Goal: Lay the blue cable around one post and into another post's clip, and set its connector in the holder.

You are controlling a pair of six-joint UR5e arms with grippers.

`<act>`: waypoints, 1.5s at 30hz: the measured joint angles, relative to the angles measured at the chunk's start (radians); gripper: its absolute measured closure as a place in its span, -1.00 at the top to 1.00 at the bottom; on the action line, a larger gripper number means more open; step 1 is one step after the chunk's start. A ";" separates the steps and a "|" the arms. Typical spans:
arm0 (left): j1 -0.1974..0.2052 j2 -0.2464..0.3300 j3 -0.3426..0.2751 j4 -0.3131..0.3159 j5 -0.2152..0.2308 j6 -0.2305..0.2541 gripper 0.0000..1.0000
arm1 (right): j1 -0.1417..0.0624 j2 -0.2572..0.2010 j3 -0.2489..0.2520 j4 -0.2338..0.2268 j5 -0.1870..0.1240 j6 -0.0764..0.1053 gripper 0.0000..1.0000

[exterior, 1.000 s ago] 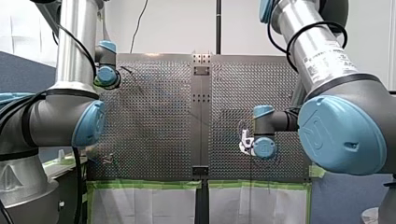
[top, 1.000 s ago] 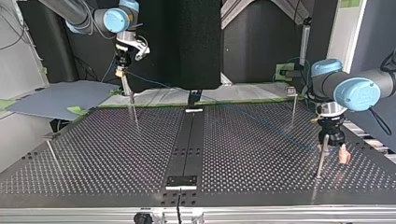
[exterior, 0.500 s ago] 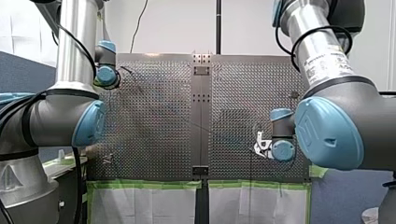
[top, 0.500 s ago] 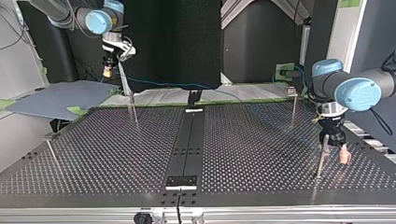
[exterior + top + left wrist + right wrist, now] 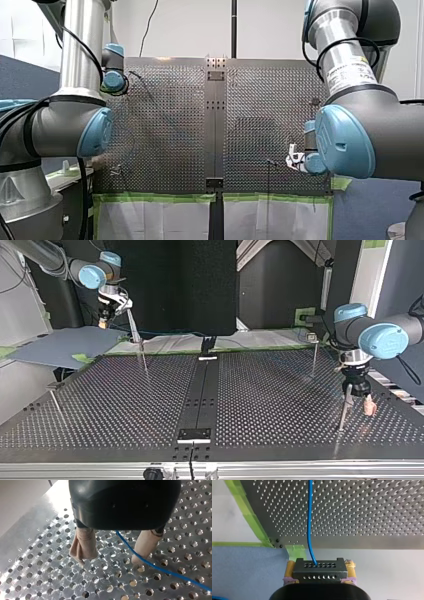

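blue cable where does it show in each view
front view: too thin to pick out.
top view: faint blue cable along the perforated table's far edge, near my right gripper.
left wrist view: cable comes out between my left gripper's fingers.
right wrist view: cable runs from the connector over the table.
shared landmark: the perforated table.

Bright, even light fills the front view, with highlights streaking the metal tube of my left arm (image 5: 80,45). In the top view the perforated table (image 5: 280,390) carries a sheen before a dark backdrop (image 5: 200,285); in the left wrist view glare whitens it beside the pads (image 5: 83,543).
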 joint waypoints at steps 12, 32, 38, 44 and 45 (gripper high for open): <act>0.001 0.000 0.001 0.000 0.000 0.000 1.00 | -0.010 0.015 -0.031 0.007 -0.071 -0.035 -1.00; 0.001 0.000 0.001 -0.001 0.000 0.000 1.00 | -0.068 0.046 -0.071 0.078 -0.215 -0.083 -1.00; 0.000 0.000 0.001 -0.002 0.000 0.001 1.00 | -0.081 0.062 -0.086 0.069 -0.229 -0.087 -1.00; 0.002 0.000 0.001 -0.002 0.000 0.000 1.00 | -0.098 0.065 -0.092 0.037 -0.270 -0.069 -1.00; 0.002 0.000 0.001 -0.002 0.000 0.000 1.00 | -0.099 0.065 -0.094 0.032 -0.278 -0.067 -1.00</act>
